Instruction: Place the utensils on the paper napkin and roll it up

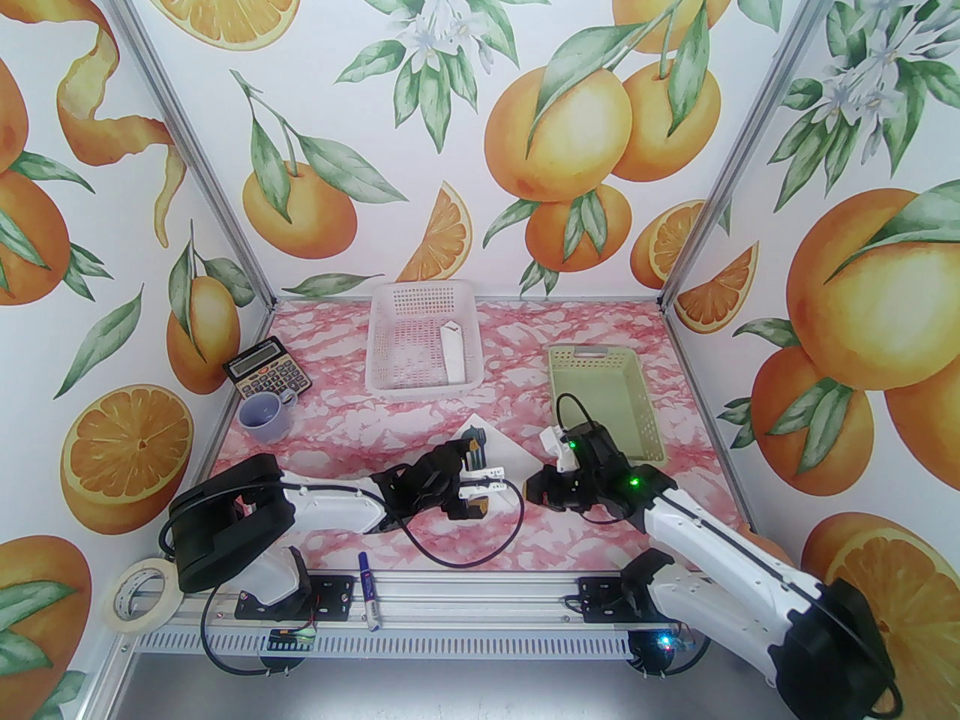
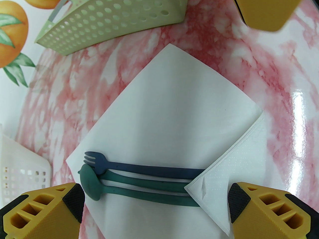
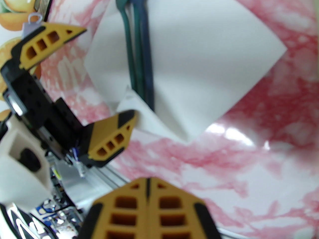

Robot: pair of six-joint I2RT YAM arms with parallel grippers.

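The left arm's jaws stand wide apart, released, with one yellow finger [image 2: 49, 208] on either side of the paper napkin [image 2: 174, 108], which lies flat on the pink-marbled desk [image 2: 249, 66]. The utensils [image 2: 149, 180] lie side by side on the napkin, across the gap between these jaws. The fork [image 2: 99, 162] and spoon [image 2: 91, 185] heads are near one finger. The handle ends are tucked under a folded napkin corner [image 2: 219, 183] just beside the other finger. The right arm's jaws are clenched together on nothing and hover near the napkin. A green basket [image 2: 112, 16] sits beyond them. The key markings on the calculator [image 1: 268, 378] and the label on the marker [image 1: 369, 589] are too small to read.
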